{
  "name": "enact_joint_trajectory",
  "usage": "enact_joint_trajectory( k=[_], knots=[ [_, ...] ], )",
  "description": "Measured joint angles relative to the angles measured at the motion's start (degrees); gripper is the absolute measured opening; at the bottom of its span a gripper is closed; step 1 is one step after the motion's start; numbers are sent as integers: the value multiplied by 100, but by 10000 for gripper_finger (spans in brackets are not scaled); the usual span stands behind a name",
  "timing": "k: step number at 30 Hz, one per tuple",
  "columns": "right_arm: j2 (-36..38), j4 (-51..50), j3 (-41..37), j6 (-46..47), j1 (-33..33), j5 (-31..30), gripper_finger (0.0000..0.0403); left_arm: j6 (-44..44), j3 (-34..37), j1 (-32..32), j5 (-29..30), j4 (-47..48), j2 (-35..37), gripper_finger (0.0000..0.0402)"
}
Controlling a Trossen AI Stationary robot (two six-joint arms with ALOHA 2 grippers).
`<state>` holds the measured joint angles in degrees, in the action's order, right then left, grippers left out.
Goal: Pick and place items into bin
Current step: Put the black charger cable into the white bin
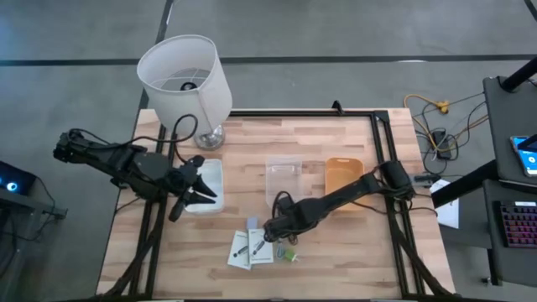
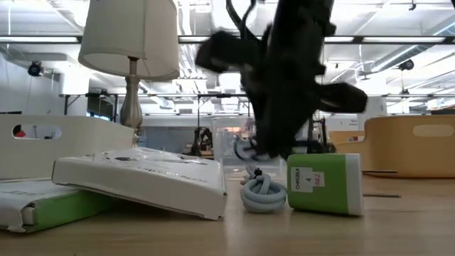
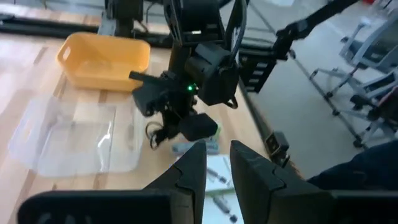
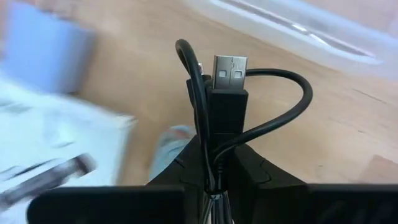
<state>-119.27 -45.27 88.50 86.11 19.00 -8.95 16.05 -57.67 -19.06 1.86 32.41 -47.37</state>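
Observation:
My right gripper (image 1: pixel 270 228) is low over the table's near middle, shut on the thin black cable (image 4: pixel 292 93), whose USB plug (image 4: pixel 229 81) sticks out past the fingertips. Two flat white packets (image 1: pixel 249 248) lie flat on the wood just beside it, one resting partly on the other in the low view (image 2: pixel 142 178). The green piece (image 2: pixel 323 183) and the coiled blue-grey piece (image 2: pixel 263 195) sit on the table below the gripper. My left gripper (image 3: pixel 217 168) is open over the white bin (image 1: pixel 210 186) at the table's left. My right gripper pinches the black cable between its two fingers (image 4: pixel 249 171), right behind the USB plug's black housing (image 4: pixel 227 115). The plug points straight out along the fingers. Slack strands of cable loop out to either side of the fingers (image 4: pixel 193 74). Loops hang below the gripper (image 2: pixel 245 151).
A clear plastic bin (image 1: pixel 284 178) and an orange bin (image 1: pixel 344 174) stand mid-table, beyond my right gripper. A big white lampshade (image 1: pixel 185 75) on a lamp stands at the far left corner. Black frame rails run along the table's left, right and far edges.

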Motion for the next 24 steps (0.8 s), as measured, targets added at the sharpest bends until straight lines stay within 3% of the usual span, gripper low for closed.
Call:
enact_joint_trajectory(
  k=[7, 17, 24],
  knots=[
    [427, 605, 31, -783, -123, -153, 30, 48, -2, -32, -170, -544, -122, 57],
    [693, 2685, 38, -1990, -468, -169, 29, 161, -2, -463, -316, -479, -423, 57],
    [735, 2746, 33, -2363, -457, -163, 29, 491, -3, -543, -47, -439, -470, 57]
  ],
)
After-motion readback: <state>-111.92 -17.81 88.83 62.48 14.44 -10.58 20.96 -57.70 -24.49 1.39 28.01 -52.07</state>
